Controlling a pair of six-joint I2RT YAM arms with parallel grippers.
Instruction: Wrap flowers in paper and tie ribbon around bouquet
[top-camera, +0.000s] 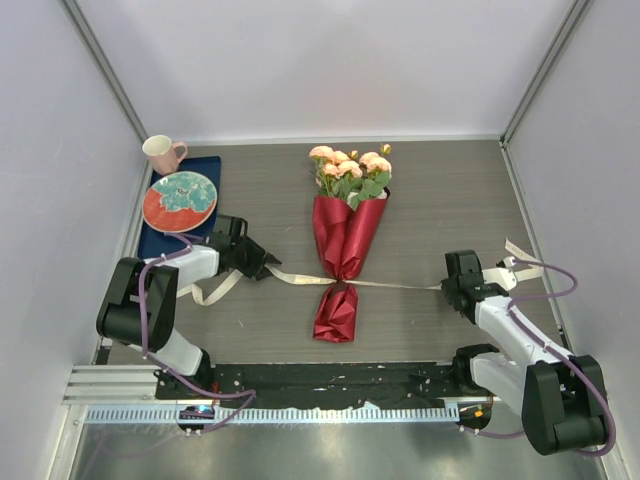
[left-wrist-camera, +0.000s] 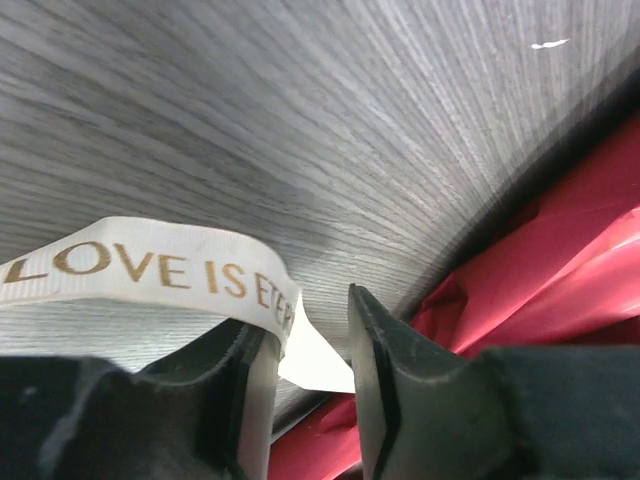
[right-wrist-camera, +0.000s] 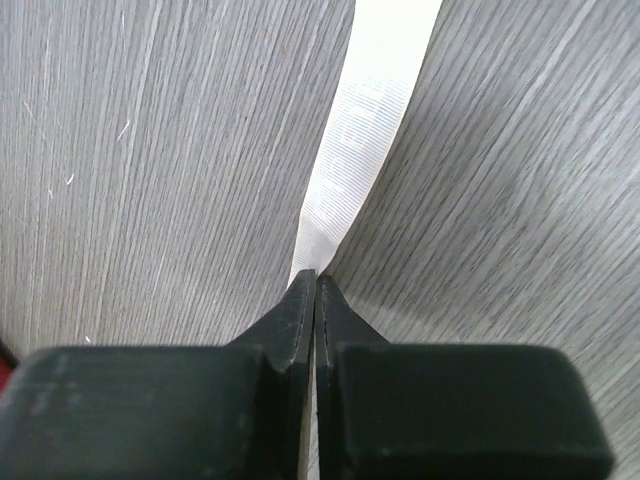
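Grey wood table (top-camera: 450, 200) | bouquet (top-camera: 345, 235) lying centre | left jaws parted beside ribbon (left-wrist-camera: 150, 268) | right jaws pinching ribbon

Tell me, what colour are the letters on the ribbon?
Gold, printed on the cream-white ribbon; the left wrist view shows it best.

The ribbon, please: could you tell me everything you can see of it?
The ribbon is a narrow cream strip, satin-looking, printed in gold capitals: LOVE IS ETER, the rest hidden. It lies stretched across the table, meeting the red-wrapped bouquet at its pinched neck; a knot cannot be made out. Its left part drapes over one finger of the open left end effector, a slack loop trailing beyond. Its right part is pinched in the shut right end effector, a loose tail past it.
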